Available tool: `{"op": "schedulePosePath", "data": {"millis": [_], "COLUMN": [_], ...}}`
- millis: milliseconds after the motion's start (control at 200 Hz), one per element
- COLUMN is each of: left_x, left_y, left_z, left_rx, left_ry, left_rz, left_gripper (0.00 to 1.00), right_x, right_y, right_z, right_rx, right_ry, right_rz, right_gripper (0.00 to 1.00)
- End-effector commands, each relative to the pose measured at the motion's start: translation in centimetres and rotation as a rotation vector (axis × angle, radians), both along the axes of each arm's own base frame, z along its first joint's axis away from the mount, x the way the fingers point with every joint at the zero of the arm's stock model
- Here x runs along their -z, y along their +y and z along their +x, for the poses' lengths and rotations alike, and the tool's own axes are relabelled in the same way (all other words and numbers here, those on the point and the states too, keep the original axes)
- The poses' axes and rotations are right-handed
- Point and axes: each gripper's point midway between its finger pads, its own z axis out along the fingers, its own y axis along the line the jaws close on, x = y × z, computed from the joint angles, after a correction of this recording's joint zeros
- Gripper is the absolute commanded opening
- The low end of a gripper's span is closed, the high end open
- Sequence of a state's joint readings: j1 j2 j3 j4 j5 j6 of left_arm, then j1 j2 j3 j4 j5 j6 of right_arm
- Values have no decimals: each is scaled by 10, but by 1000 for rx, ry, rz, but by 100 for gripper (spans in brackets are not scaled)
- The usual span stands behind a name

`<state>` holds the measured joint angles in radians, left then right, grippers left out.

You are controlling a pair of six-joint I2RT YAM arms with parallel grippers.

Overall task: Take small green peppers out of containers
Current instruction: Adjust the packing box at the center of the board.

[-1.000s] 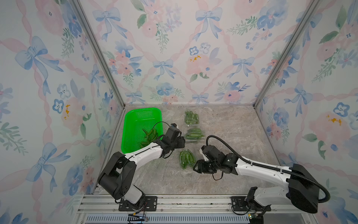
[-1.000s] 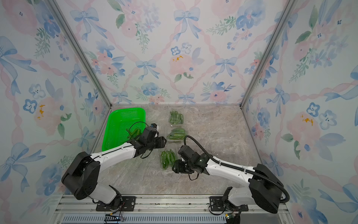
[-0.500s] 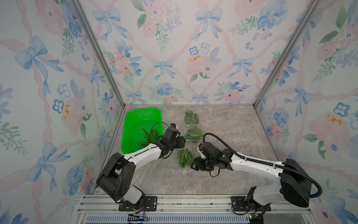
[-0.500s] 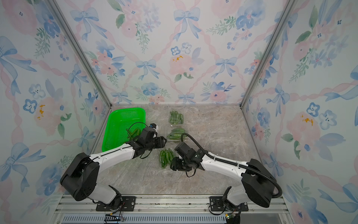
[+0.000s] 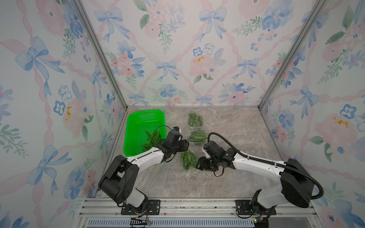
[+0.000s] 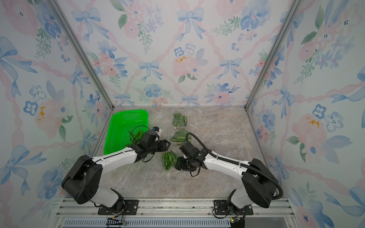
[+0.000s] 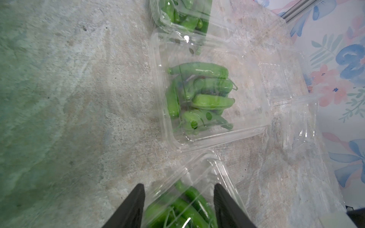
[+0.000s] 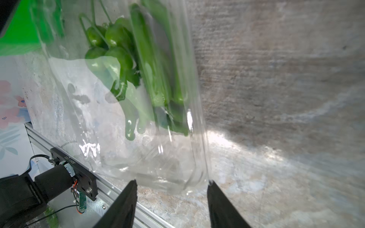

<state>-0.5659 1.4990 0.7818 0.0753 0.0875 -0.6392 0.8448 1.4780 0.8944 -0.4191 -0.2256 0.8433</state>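
my left claw (image 7: 178, 187) is parted over the near container (image 5: 188, 161) at its far end, my right claw (image 8: 171, 182) parted at its other end. small green peppers (image 8: 150, 69) lie inside behind clear plastic. next container (image 7: 213, 94) sits just beyond, green basket (image 5: 138, 126) to the side.

Four eyes are watching my bench: two high, two on my wrists.
Both top views are looking steeply down from above my bases, far off, sharing the whole table (image 5: 227, 126), the basket (image 5: 145, 111) sitting left of centre. My wrist cameras are peering close along my left gripper (image 7: 178, 185) and right gripper (image 8: 172, 181), both catching the same front container (image 8: 158, 158) from different sides.
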Motion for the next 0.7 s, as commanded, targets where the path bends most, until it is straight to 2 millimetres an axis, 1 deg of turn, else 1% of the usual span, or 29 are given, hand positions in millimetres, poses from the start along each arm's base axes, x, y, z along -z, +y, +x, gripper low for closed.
{"op": "schedulePosePath", "data": {"millis": [0, 155, 210, 215, 225, 240, 405, 560, 695], "left_x": [7, 10, 5, 11, 16, 17, 12, 15, 19], "left_y": [5, 10, 10, 12, 14, 15, 22, 24, 29], "left_z": [-11, -21, -21, -25, -29, -30, -39, -49, -57], "left_rx": [4, -4, -7, -7, -8, -9, -22, -15, -22], "left_ry": [24, 38, 29, 40, 52, 55, 44, 59, 70], "left_rz": [-7, -17, -31, -24, -18, -17, -34, -52, -56], "left_gripper": [59, 59, 59, 59, 59, 59, 59, 59, 59], "right_x": [-1, -6, -6, -6, -7, -6, -4, 0, -1], "right_y": [-9, -9, -8, -8, -7, -7, -3, -7, -18], "right_z": [16, 29, 33, 33, 34, 34, 41, 53, 63], "right_rx": [15, 18, 19, 18, 18, 16, 8, 19, 22], "right_ry": [-17, -30, -31, -30, -31, -29, -25, -24, -30], "right_rz": [-26, -20, -20, -19, -18, -18, -16, -28, -66], "right_gripper": [57, 57, 57, 57, 57, 57, 56, 56, 58]}}
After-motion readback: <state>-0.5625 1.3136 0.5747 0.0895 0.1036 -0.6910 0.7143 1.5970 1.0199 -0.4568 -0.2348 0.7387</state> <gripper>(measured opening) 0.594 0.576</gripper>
